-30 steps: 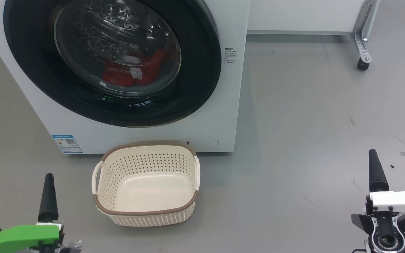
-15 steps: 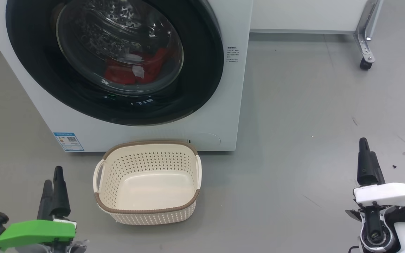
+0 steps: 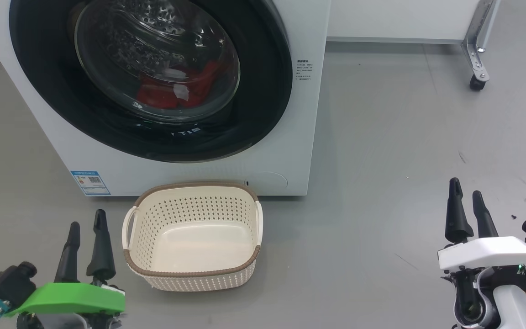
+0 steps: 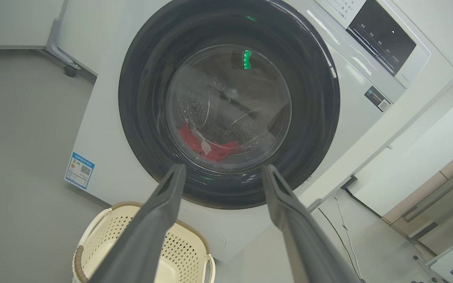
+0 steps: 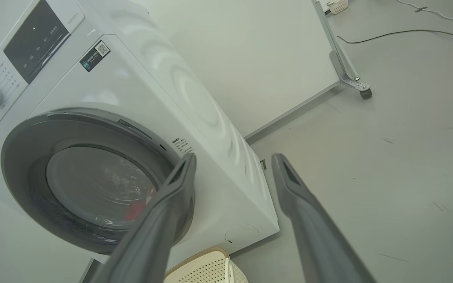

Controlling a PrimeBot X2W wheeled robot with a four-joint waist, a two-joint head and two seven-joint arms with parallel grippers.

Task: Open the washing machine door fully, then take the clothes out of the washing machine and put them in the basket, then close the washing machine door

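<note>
**Grippers turned, door shut**

Since a second ago both grippers have twisted, and each now shows two fingers instead of one. Left gripper (image 3: 87,219), lower left of frame: fingers spread, holding nothing, just beside the basket (image 3: 190,274). Right gripper (image 3: 465,187), lower right: spread, empty, over bare floor (image 3: 381,183). Washing machine (image 3: 299,151), upper left. Its door (image 3: 263,91) is closed. Red clothes (image 3: 162,93) lie behind the glass. Basket sits empty at lower centre, against the machine's front.

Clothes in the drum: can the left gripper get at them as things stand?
Probably not. The door looks shut, standing between the open left gripper and the clothes; it would need opening first.
</note>
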